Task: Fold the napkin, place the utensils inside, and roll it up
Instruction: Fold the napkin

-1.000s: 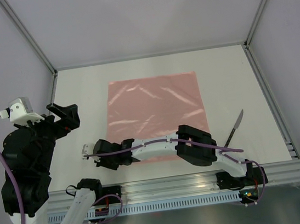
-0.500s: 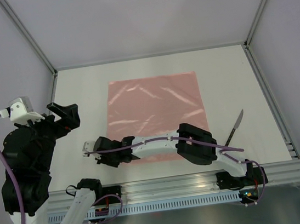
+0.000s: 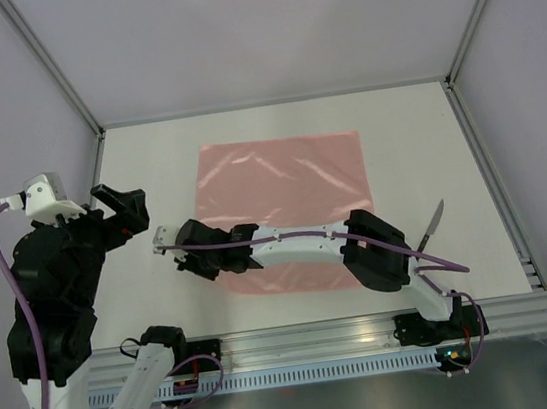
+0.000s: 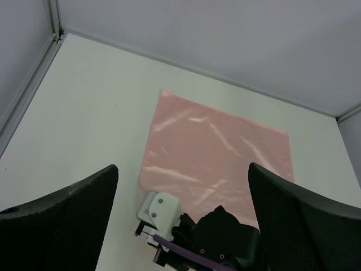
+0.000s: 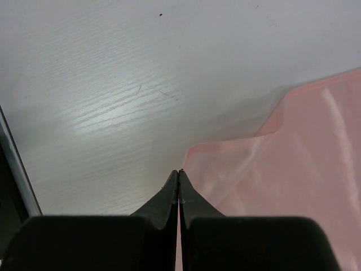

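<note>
Napkin [image 3: 286, 188] lies spread mid-counter [image 3: 145, 151], pink and creased, its near-left corner raised off the surface. Right gripper [image 5: 179, 171] is at that corner, fingers pressed together, pinching the napkin's edge. Left gripper [image 4: 180, 169] hangs high off the napkin's left side, spread wide, holding nothing. Knife [image 3: 427, 237] lies near the napkin's right edge, not touching it.

Shut tool [image 5: 179, 173] on napkin [image 5: 282, 169] corner
</note>
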You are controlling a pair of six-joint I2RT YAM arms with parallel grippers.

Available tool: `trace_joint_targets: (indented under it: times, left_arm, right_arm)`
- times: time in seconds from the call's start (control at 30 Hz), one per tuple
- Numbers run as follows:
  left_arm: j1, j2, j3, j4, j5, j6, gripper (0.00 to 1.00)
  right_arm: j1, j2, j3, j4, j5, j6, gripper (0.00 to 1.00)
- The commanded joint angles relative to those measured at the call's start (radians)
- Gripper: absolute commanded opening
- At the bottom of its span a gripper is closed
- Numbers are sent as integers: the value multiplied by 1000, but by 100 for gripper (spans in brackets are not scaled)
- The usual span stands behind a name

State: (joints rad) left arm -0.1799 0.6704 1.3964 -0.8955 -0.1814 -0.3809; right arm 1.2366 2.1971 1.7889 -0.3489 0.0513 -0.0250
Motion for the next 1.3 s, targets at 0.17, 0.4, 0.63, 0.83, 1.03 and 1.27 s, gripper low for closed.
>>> trace_joint_targets:
  times: [0.17,0.4,0.63,0.83,1.03,1.27]
  left_arm:
    - [5,12,-16,26,17,54,100]
    - [5,12,-22,38,31,51,100]
    - [3,20,-34,50,53,42,100]
    - [5,35,-39,63,68,37,100]
    - [3,54,-59,98,100,22,100]
    - [3,70,-76,122,131,8,100]
  right_arm:
    - [-74,-117,-72,-32,33,-18,0]
    - [-135,-215,-181,-4,15,-21,0]
    - [-183,-272,-230,-4,28,-35,0]
    - [-282,-333,-305,14,35,-52,0]
    - [-387,-381,-390,45,48,-92,0]
    - [-521,-378,-405,70,44,-128,0]
